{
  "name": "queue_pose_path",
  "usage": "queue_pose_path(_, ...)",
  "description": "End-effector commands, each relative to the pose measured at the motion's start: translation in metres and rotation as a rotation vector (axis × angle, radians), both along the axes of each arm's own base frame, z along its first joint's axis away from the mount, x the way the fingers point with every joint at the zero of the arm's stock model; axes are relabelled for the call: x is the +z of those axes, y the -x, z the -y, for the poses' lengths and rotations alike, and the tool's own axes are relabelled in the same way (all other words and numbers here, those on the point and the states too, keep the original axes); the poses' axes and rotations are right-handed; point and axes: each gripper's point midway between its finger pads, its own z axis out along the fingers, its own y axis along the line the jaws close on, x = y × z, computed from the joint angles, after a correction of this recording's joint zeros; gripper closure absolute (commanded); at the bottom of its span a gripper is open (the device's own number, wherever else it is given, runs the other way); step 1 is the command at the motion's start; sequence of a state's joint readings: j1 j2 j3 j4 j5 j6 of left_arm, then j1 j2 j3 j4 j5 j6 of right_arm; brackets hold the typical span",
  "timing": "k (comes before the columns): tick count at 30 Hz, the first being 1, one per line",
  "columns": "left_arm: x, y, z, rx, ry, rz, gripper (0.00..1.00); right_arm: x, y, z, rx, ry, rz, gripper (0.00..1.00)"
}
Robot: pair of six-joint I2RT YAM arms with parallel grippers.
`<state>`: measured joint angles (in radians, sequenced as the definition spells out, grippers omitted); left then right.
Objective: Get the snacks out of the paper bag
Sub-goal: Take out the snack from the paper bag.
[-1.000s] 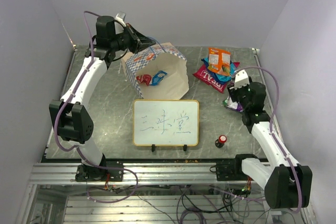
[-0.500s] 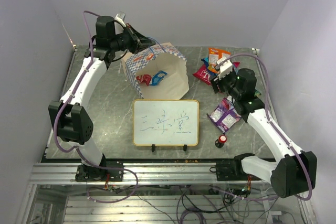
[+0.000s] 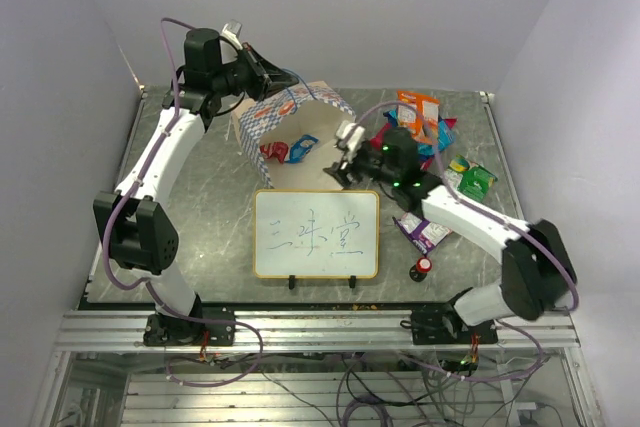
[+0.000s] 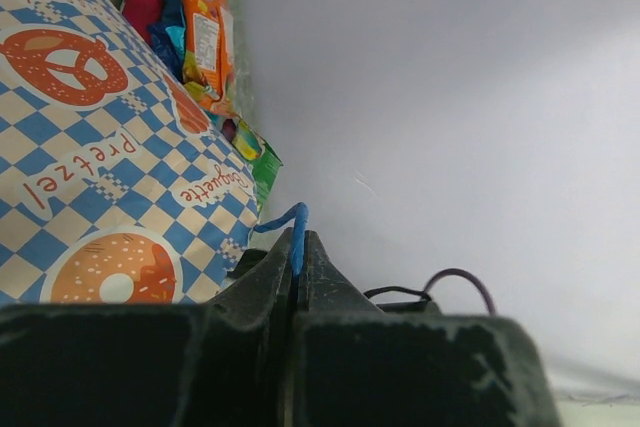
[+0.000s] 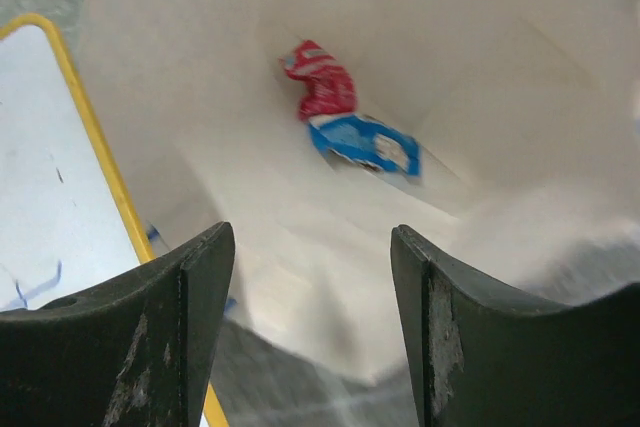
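The paper bag (image 3: 330, 162) lies on its side at the back of the table, mouth facing the front. A red packet (image 3: 270, 152) and a blue packet (image 3: 301, 147) lie inside it. My left gripper (image 3: 264, 77) is shut on the bag's blue cord handle (image 4: 294, 237) at the top rim. My right gripper (image 3: 341, 161) is open and empty at the right side of the bag's mouth; its wrist view looks in at the red packet (image 5: 322, 90) and blue packet (image 5: 366, 143). An orange packet (image 3: 417, 107), a green one (image 3: 472, 178) and a purple one (image 3: 426, 230) lie on the table.
A framed whiteboard (image 3: 316, 234) stands just in front of the bag; its yellow edge (image 5: 88, 117) is by my right gripper's left finger. A red-capped black knob (image 3: 423, 267) stands at the front right. Walls close in the table on three sides.
My right arm has swung left from the right side of the table to the bag's mouth, leaving the purple packet on the table. The left arm and the bag have not moved.
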<state>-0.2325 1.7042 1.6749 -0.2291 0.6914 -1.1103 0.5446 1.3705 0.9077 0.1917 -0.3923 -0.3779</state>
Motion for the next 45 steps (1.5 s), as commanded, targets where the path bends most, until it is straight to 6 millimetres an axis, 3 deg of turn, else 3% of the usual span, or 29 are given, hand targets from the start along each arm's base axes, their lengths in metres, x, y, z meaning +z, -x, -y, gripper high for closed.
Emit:
queue_pose_path(1,0.025,0.0,0.005,-0.013,0.018,0.084,0.93,-0.002,-0.018,-0.048,-0.009,-0.067,0.027,0.36)
queue_pose_path(5,0.031,0.0,0.006,-0.021,0.021,0.104,0.93,-0.027,-0.053,-0.069,-0.095,-0.052,-0.024,0.33)
queue_pose_path(10,0.035,0.001,0.01,-0.037,0.041,0.116,0.93,-0.063,-0.091,-0.082,-0.176,0.015,-0.083,0.32)
queue_pose_path(20,0.046,-0.001,0.016,-0.072,0.055,0.139,0.93,-0.134,-0.109,-0.098,-0.177,0.103,-0.199,0.28)
queue_pose_path(27,0.042,0.003,0.017,-0.085,0.064,0.131,0.93,-0.168,-0.121,-0.097,-0.217,0.16,-0.224,0.29)
queue_pose_path(29,0.041,0.003,0.017,-0.085,0.063,0.128,0.93,-0.172,-0.125,-0.098,-0.221,0.17,-0.219,0.36)
queue_pose_path(31,0.041,0.005,0.016,-0.086,0.061,0.126,0.93,-0.172,-0.128,-0.1,-0.214,0.178,-0.207,0.49)
queue_pose_path(38,0.036,0.011,0.014,-0.082,0.054,0.111,0.93,-0.154,-0.131,-0.101,-0.192,0.19,-0.15,0.87)
queue_pose_path(43,0.032,0.01,0.012,-0.066,0.051,0.095,0.93,-0.131,-0.117,-0.092,-0.154,0.19,-0.093,1.0)
queue_pose_path(45,0.029,0.008,0.011,-0.055,0.051,0.089,0.93,-0.122,-0.112,-0.089,-0.145,0.189,-0.075,1.0)
